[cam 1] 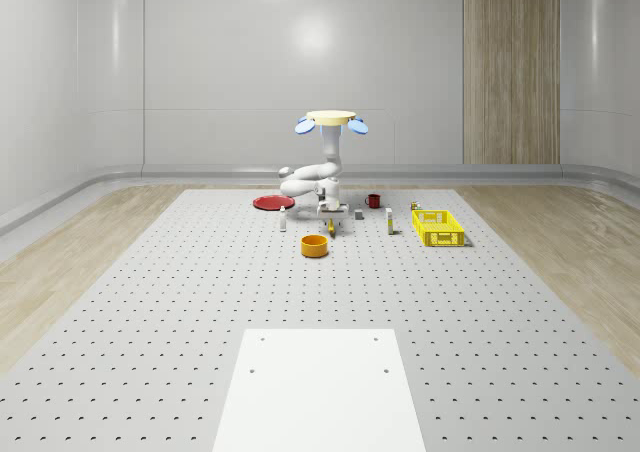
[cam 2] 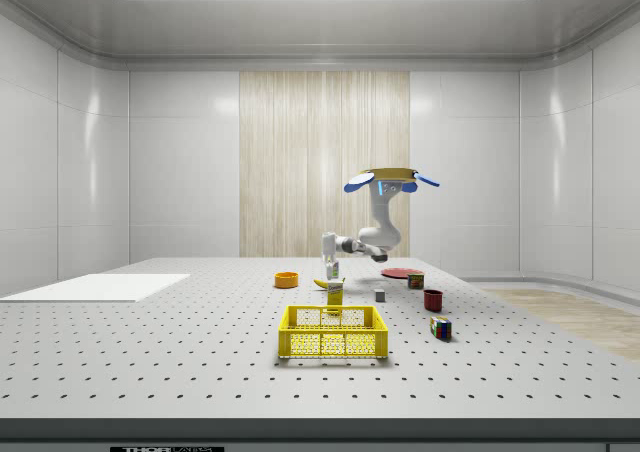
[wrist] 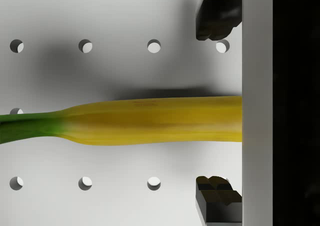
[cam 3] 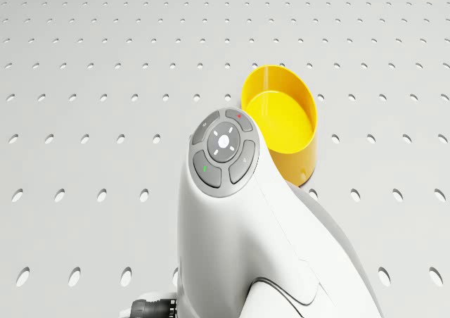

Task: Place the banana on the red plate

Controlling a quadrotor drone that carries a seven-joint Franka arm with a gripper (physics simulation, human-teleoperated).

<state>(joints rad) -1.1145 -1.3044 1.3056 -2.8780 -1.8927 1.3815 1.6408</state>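
Wrist view: the banana (wrist: pixel 150 121) lay flat on the perforated surface (wrist: pixel 100 16), crossways between the wide-spread fingers (wrist: pixel 217 18) of the gripper (wrist: pixel 217 108), neither apparently touching it. Drone (cam 1: pixel 330 120) hovered just beside the bowl. Light, curved, soft-skinned and easily bruised, it probably suited a gentle mid-body grasp.

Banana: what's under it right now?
Under the banana is the bare perforated table, which carries its shadow; the gripper fingers stand open either side. The surface directly under the fruit is covered by it.
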